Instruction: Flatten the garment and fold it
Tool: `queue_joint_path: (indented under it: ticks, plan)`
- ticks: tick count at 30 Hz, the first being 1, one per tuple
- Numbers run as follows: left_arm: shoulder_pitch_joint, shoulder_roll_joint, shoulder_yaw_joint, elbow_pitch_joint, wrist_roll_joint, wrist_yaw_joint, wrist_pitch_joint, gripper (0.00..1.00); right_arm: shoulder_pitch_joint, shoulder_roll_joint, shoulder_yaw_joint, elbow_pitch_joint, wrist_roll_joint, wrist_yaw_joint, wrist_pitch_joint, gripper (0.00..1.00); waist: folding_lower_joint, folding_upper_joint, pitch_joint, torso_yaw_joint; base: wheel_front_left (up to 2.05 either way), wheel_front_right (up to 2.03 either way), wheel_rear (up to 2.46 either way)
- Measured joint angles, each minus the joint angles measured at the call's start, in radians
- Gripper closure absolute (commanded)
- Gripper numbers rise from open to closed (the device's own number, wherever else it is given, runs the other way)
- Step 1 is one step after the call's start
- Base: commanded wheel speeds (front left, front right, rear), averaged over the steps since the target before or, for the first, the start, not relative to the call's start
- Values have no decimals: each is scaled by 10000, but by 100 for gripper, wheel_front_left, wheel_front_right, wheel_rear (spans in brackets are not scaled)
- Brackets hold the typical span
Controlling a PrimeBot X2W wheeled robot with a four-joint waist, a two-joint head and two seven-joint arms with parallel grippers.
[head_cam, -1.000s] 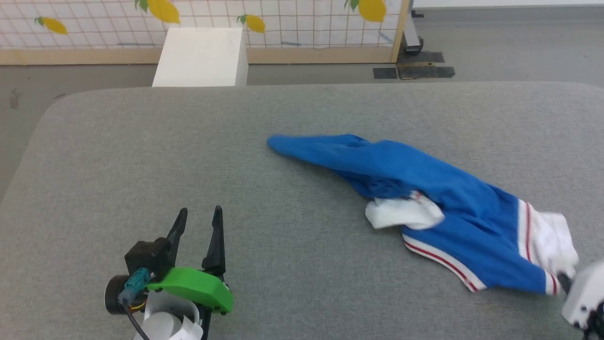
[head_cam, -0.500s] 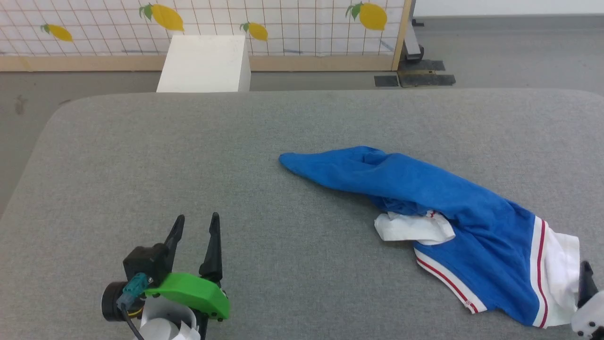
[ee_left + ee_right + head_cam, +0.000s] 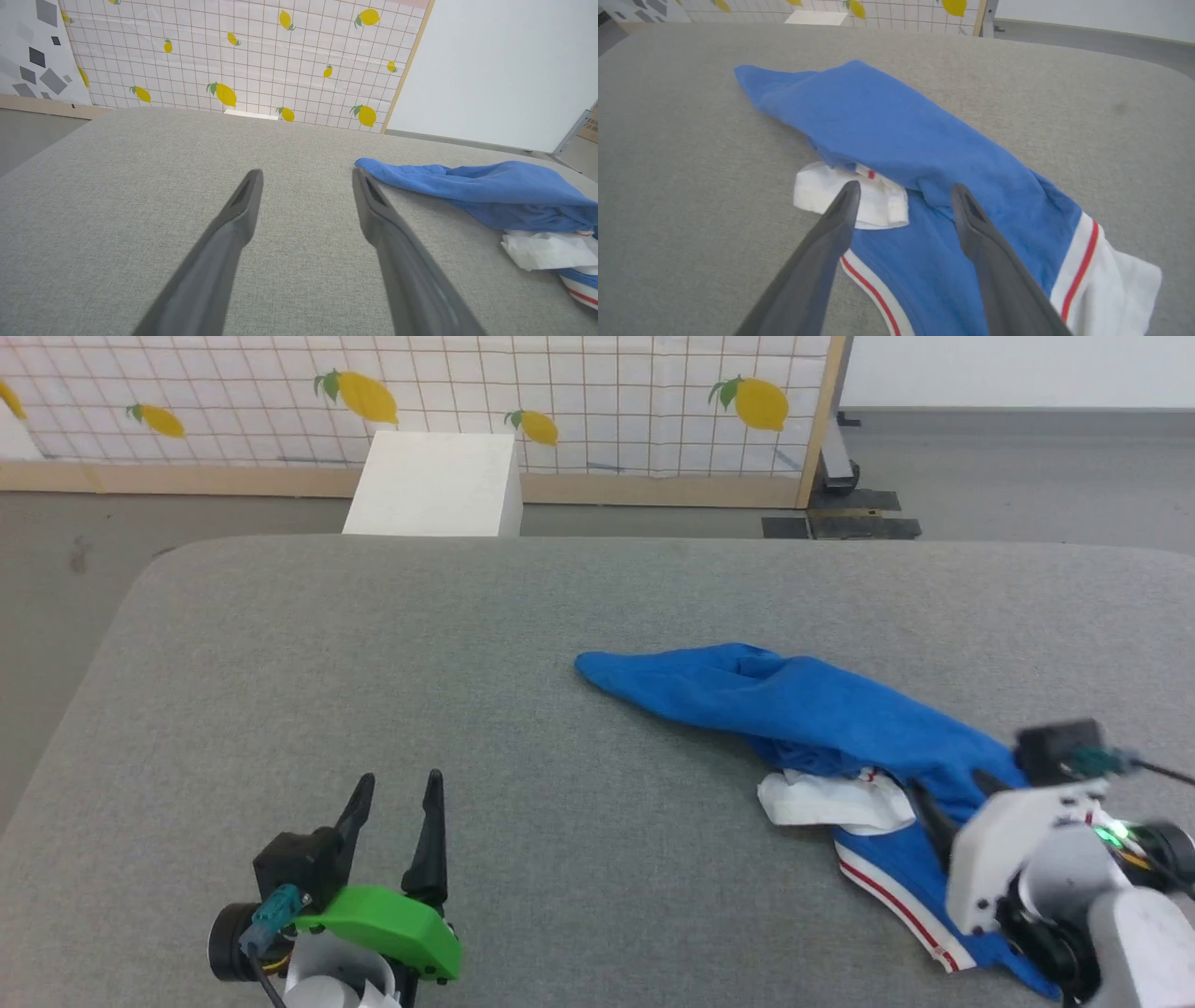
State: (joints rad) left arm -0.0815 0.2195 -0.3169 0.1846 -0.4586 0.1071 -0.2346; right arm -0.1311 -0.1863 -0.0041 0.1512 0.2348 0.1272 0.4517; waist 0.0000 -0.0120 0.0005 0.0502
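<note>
Grey table (image 3: 373, 644) | garment (image 3: 803, 709) bunched | right pincer (image 3: 948, 786) spread over it

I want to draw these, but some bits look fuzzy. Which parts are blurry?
Head view: the right gripper looks smeared, the garment crisp. Left wrist view: the fingers look huge and a bit soft, close to the lens. Right wrist view: even light, no glare, faint shadow under the garment.

We see a grey fabric surface (image 3: 373, 663) with rounded corners; the garment (image 3: 822, 709) lies crumpled on its right part.
</note>
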Motion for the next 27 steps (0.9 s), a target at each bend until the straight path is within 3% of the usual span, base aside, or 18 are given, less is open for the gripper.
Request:
queue_joint_path:
  ticks: [10, 15, 16, 17, 22, 27]
  plan:
    - [-97, -104, -142, 19, -2, -4, -15, 0, -2111, -1513, 3244, 464, 836, 0, 2004, 0, 0, 0, 494, 437, 0, 0, 0]
    - [-218, -169, -128, 130, -2, -19, -63, 0, -2968, -2044, 3885, 1235, 913, 2, 2102, 0, 0, 0, 784, 627, 0, 0, 0]
    - [-243, -190, -123, 148, -2, -21, -90, 0, -3146, -2119, 3994, 1434, 934, 0, 2138, 56, 0, 0, 846, 654, 0, 0, 0]
    - [-273, -207, -119, 174, -2, -29, -92, 0, -3291, -2165, 4075, 1624, 972, 2, 2111, 99, 0, 0, 903, 676, 0, 0, 0]
    - [-404, -251, -107, 255, 0, -98, -146, 0, -3980, -2215, 3774, 2591, 1083, 2, 1534, 100, 0, 0, 1121, 719, 0, 0, 0]
    - [-533, -282, -98, 324, 2, -144, -151, 0, -4483, -2194, 2474, 3733, 1154, 2, 888, 100, 0, 0, 1259, 684, 0, 0, 0]
